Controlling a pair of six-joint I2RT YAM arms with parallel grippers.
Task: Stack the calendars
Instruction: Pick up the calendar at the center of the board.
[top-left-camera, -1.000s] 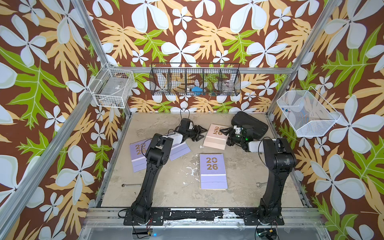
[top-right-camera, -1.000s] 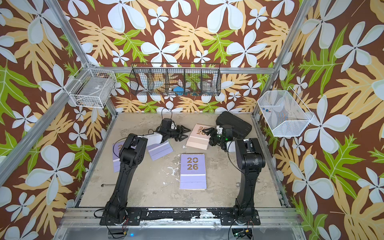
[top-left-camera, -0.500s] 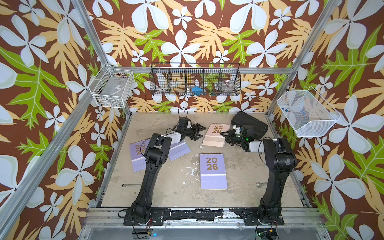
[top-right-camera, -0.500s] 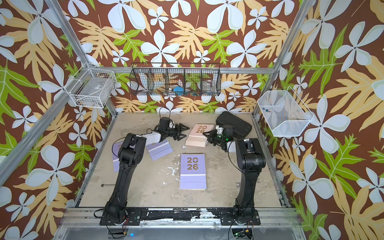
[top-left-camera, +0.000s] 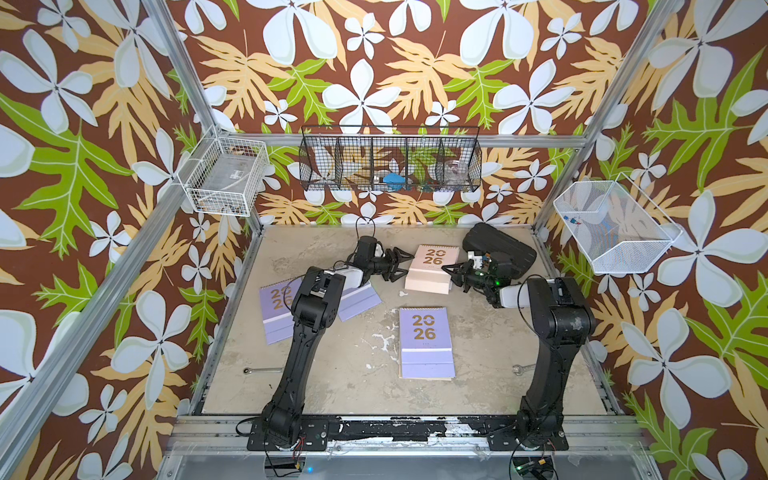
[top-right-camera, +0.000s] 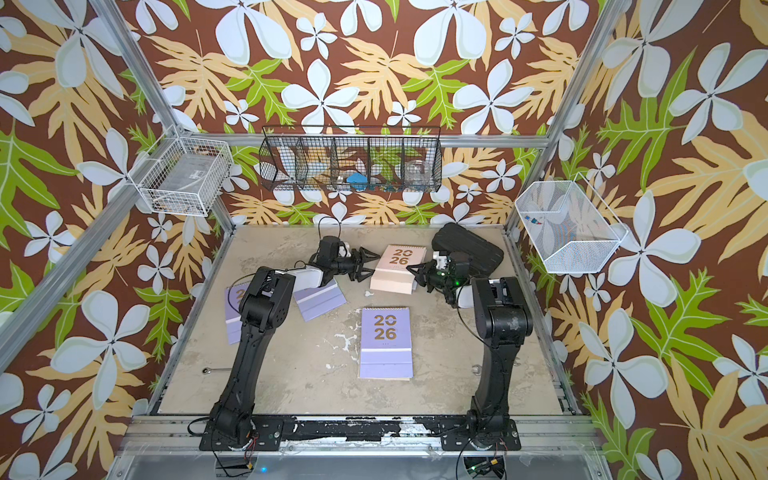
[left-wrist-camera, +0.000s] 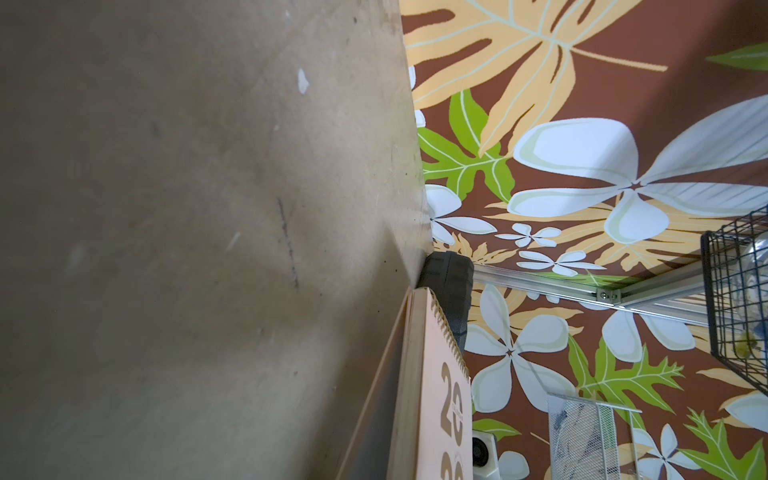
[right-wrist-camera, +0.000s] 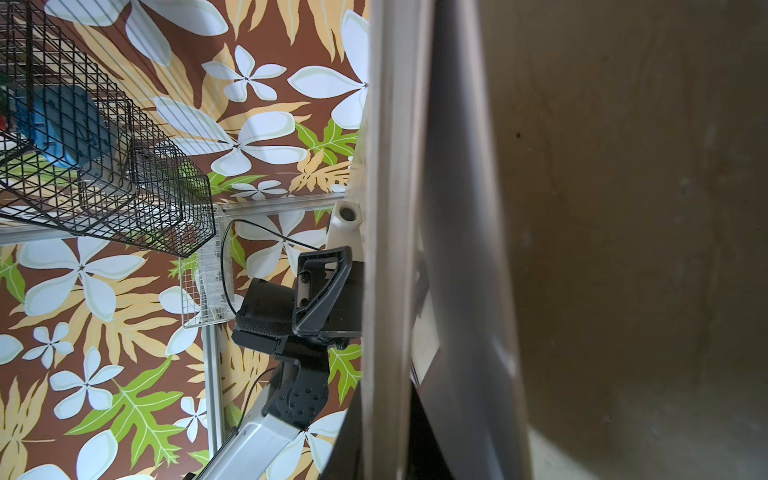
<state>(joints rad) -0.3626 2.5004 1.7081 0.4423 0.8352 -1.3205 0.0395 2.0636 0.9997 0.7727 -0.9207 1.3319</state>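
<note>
A pale pink calendar lies at the back middle of the table, with its own thin back board folded out beneath it. My left gripper stands open at its left edge. My right gripper is shut on its right edge, which fills the right wrist view as a pale strip. In the left wrist view the pink calendar shows edge-on. One lilac calendar lies in the middle. Two more lilac calendars lie at the left, partly hidden by my left arm.
A black case lies at the back right, just behind my right gripper. Two small wrenches lie near the front. A black wire basket hangs on the back wall, and white baskets hang on the side walls.
My right gripper has closed on the pink calendar's right edge. My left gripper's jaws have spread a little wider. Both arms have hardly moved.
</note>
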